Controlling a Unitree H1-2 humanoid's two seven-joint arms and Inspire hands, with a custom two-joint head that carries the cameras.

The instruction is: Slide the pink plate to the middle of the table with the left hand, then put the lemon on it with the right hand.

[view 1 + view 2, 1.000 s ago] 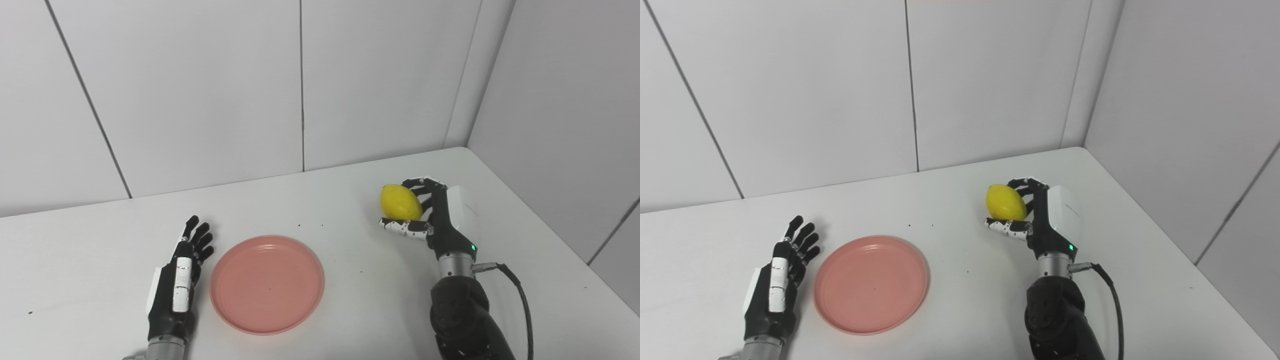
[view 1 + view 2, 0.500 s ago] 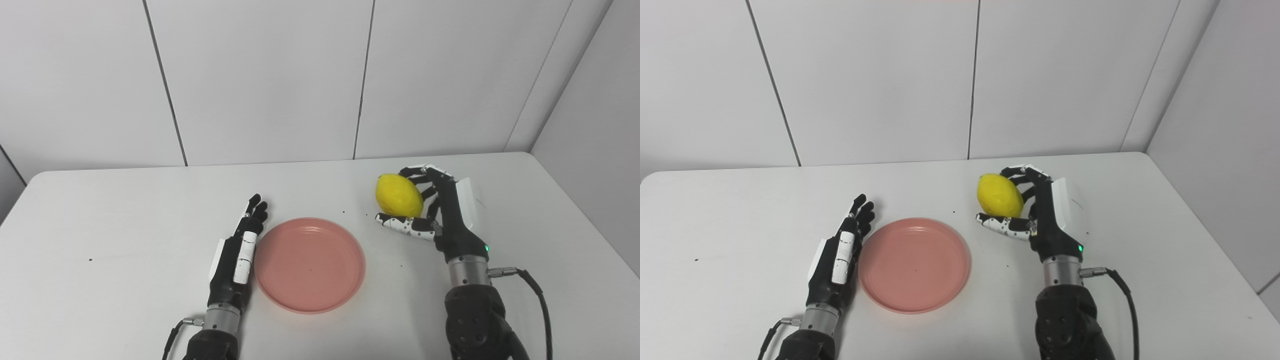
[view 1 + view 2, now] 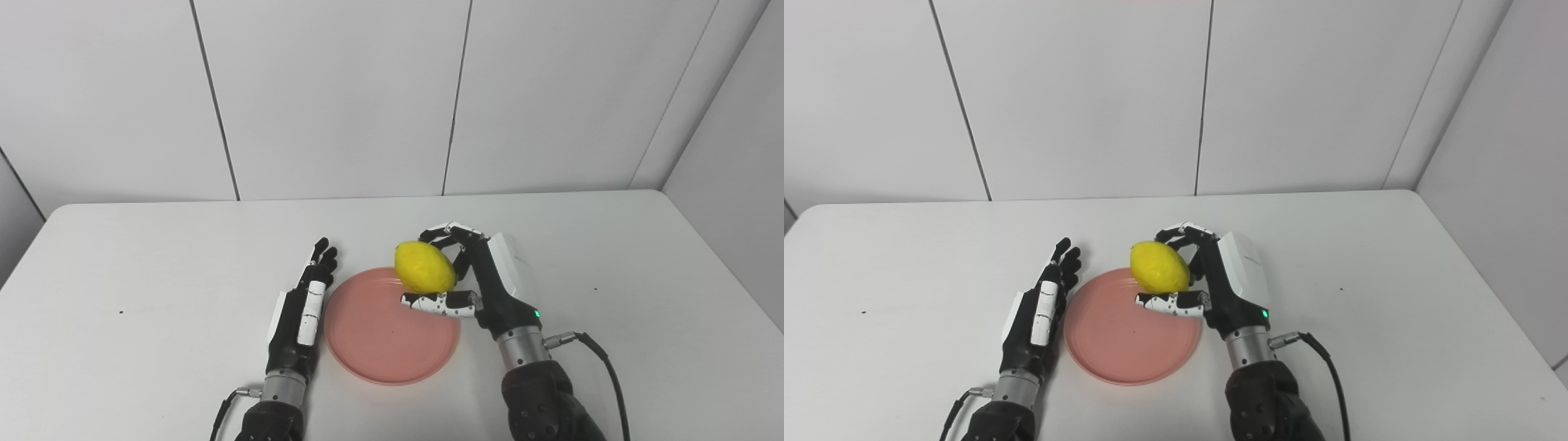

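**Carrying the lemon in over the plate**

Holding the lemon (image 3: 424, 267) between curled fingers and a thumb tucked beneath it, the right hand (image 3: 484, 282) hangs over the far right part of the pink plate (image 3: 380, 343). The plate sits on the white table (image 3: 643, 318) near its middle, so the sliding step looks done and the placing step is in hand. The left hand (image 3: 304, 309) lies on its side just beside the plate's left rim, fingers straight and slightly apart, gripping nothing; whether it touches the rim cannot be told.

The next move likely calls for bringing the lemon a little further toward the plate's centre, lowering it until it rests on the pink surface, then opening the fingers gently. The fruit is rounded and could roll off if dropped near the edge.

Compared with half a second ago, the lemon and right hand have moved leftward from beside the plate to above it. The left hand and plate keep the same relation; the camera has shifted slightly.
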